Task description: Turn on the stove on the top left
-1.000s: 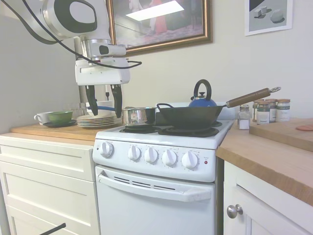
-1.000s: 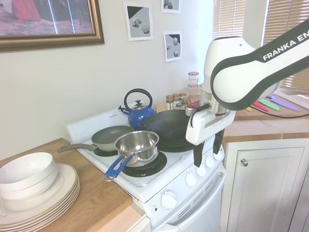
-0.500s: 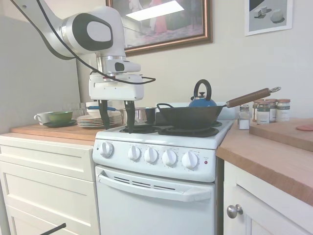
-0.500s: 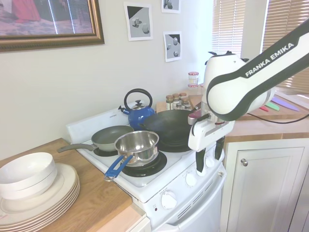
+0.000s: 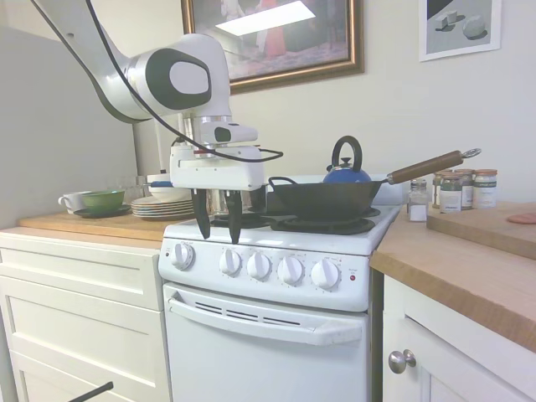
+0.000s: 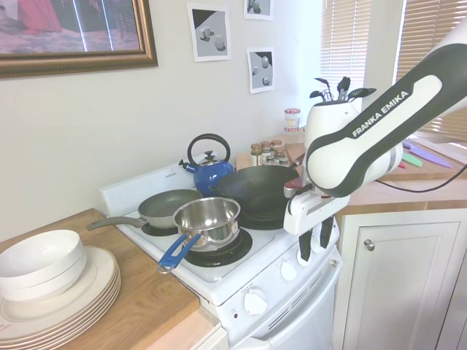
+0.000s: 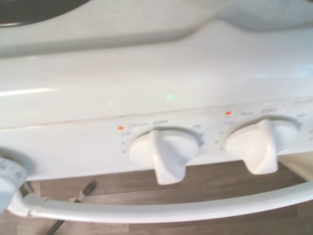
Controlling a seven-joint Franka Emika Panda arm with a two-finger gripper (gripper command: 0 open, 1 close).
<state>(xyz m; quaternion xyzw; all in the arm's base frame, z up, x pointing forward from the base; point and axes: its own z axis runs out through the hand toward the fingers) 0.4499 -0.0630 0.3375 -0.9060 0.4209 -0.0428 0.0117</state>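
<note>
The white stove (image 5: 268,335) stands between wooden counters, with a row of round white knobs (image 5: 259,265) on its front panel and black coil burners on top. My gripper (image 5: 218,231) hangs open and empty at the stove's front edge, fingers pointing down just above the panel, over the gap between the leftmost knob (image 5: 182,255) and the second knob (image 5: 229,261). From the other side, the gripper (image 6: 314,248) hangs in front of the panel just above the knobs (image 6: 289,270). The wrist view shows two knobs (image 7: 164,152) close by, with a third at the edge, and the oven handle (image 7: 146,211).
A steel saucepan (image 6: 208,219) with a blue handle sits on the front burner behind the gripper. A black wok (image 5: 327,199), blue kettle (image 5: 347,167) and grey frying pan (image 6: 168,206) fill the other burners. Stacked plates (image 5: 163,205) and spice jars (image 5: 456,189) stand on the counters.
The arm has swung right and down, from over the counter beside the stove to the stove's front edge above the knobs. The gripper has begun to close.
</note>
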